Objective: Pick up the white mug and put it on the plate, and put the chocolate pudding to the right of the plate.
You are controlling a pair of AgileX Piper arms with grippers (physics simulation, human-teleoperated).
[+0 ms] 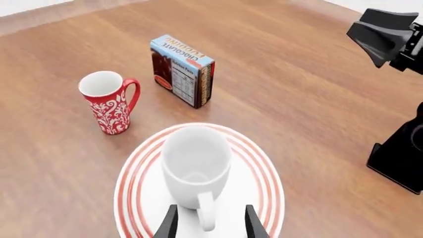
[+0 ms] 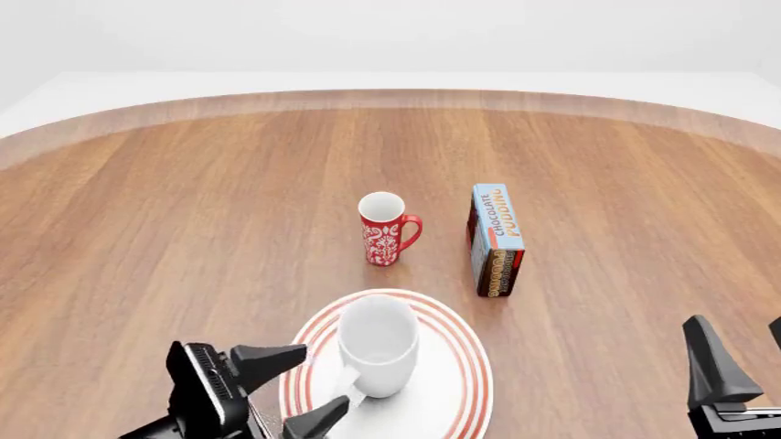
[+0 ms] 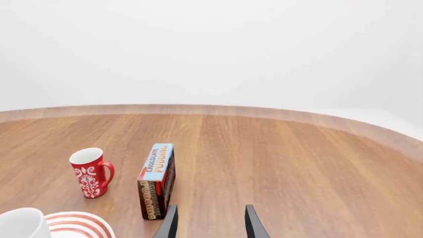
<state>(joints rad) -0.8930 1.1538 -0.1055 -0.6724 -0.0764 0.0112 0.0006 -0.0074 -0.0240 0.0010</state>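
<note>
The white mug (image 2: pixel 376 340) stands upright on the red-ringed plate (image 2: pixel 466 370), near the table's front edge. Its handle (image 1: pixel 206 212) points back at my left gripper (image 1: pixel 210 225), which is open. The handle lies between the two fingers with a gap on each side. The chocolate pudding (image 2: pixel 497 240) stands on its long edge beyond the plate and a little to the right, light blue face up. My right gripper (image 3: pixel 210 223) is open and empty at the front right, short of the pudding (image 3: pixel 157 181).
A red mug with a white floral pattern (image 2: pixel 387 229) stands just left of the pudding, beyond the plate. Bare wooden table lies to the right of the plate. The right arm's black links (image 1: pixel 387 34) show in the left wrist view.
</note>
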